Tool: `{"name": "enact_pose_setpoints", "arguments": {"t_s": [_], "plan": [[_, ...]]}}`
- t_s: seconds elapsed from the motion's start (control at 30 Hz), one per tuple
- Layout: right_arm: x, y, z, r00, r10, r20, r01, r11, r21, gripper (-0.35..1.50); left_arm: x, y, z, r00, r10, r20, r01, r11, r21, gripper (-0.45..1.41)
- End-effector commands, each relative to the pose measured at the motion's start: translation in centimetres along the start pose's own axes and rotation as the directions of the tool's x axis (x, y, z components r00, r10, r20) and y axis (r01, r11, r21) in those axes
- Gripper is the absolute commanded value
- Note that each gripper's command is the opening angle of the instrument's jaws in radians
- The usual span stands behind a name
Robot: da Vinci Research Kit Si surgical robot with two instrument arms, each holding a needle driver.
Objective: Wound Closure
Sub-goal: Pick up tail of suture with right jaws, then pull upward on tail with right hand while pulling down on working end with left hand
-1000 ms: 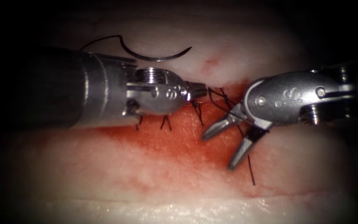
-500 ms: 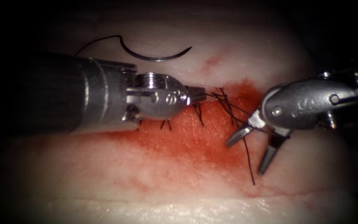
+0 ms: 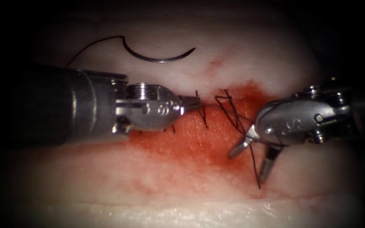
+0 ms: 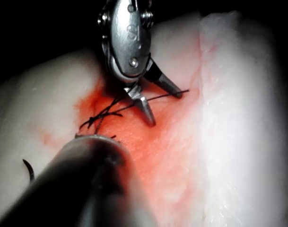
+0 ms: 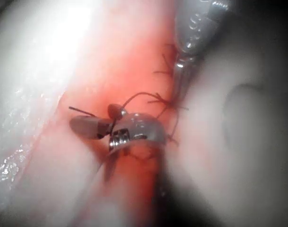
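The curved needle lies loose on the tissue above the cut, held by neither tool and not in the tissue; its thread trails off leftwards. My left tool is shut on the thread leading to the knot at the cut. To the right of the cut my right tool stands open, the thread tail hanging between its jaws. In the left wrist view the thread crosses between the right tool's spread jaws.
Several earlier stitches with short cut ends run along the cut beside the left tool. Red fluid stains the tissue around and below the cut. The left tool's thick shaft covers the cut's left part.
The left tool has drawn back to the left with the thread. The right tool has moved right and downward, its open jaws still spread around the thread tail. The needle has not moved.
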Motion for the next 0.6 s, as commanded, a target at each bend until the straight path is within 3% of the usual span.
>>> {"name": "enact_pose_setpoints", "arguments": {"t_s": [0.03,0.07,0.23,0.43,0.6], "plan": [[0.01,0.05,0.07,1.000,-0.002,0.003,0.002,1.000,0.003,0.02,0.01,0.01,0.06,1.000,-0.003,-0.002,0.003,1.000,-0.001,-0.45],[0.02,0.05,0.07,1.000,-0.002,0.010,0.001,1.000,0.009,-0.35,0.00,0.02,0.04,1.000,-0.008,-0.004,0.008,1.000,-0.002,-0.45],[0.03,0.10,0.01,1.000,0.024,-0.010,-0.024,1.000,0.021,-0.35,-0.02,0.12,-0.03,1.000,-0.002,-0.005,0.002,1.000,-0.005,-0.45],[0.03,0.22,-0.29,0.976,0.131,-0.176,-0.140,0.990,-0.036,-0.35,0.05,0.36,-0.11,1.000,0.005,-0.003,-0.005,1.000,-0.001,-0.45],[0.04,0.35,-0.54,0.931,0.159,-0.329,-0.198,0.976,-0.090,-0.35,0.09,0.53,-0.18,1.000,0.011,-0.001,-0.011,1.000,0.001,-0.45]]}}
